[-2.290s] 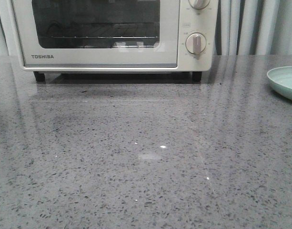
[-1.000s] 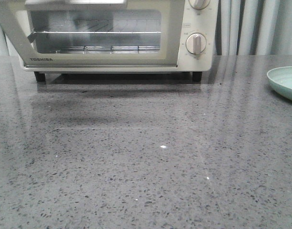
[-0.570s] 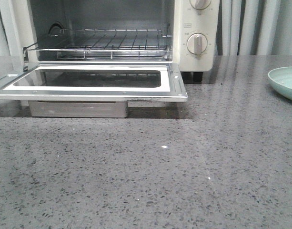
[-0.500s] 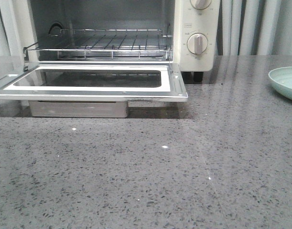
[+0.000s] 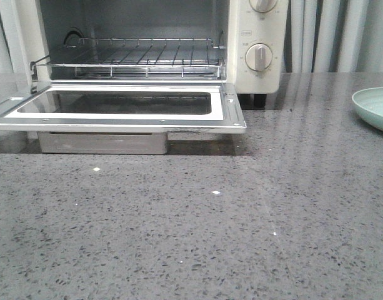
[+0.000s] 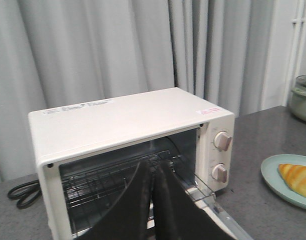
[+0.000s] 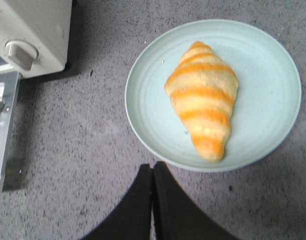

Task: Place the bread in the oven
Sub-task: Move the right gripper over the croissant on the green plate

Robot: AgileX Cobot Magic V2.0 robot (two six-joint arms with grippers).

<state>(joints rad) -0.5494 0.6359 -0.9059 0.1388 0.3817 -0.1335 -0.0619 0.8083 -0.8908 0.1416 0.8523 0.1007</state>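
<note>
From the front, the oven (image 5: 141, 75) loses its top past the frame, and the plate (image 5: 373, 106) on the right is cut off, so the bread on it goes unseen. Lettering atop the oven is unreadable.

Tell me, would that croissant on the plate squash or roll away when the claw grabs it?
The croissant looks puffy, so it is probably light and may dent under a firm squeeze. Its ridged crust should give the right gripper some hold. It lies flat on the pale green plate, and its tapered ends make it unlikely to roll, though it might slide on the smooth surface.
</note>
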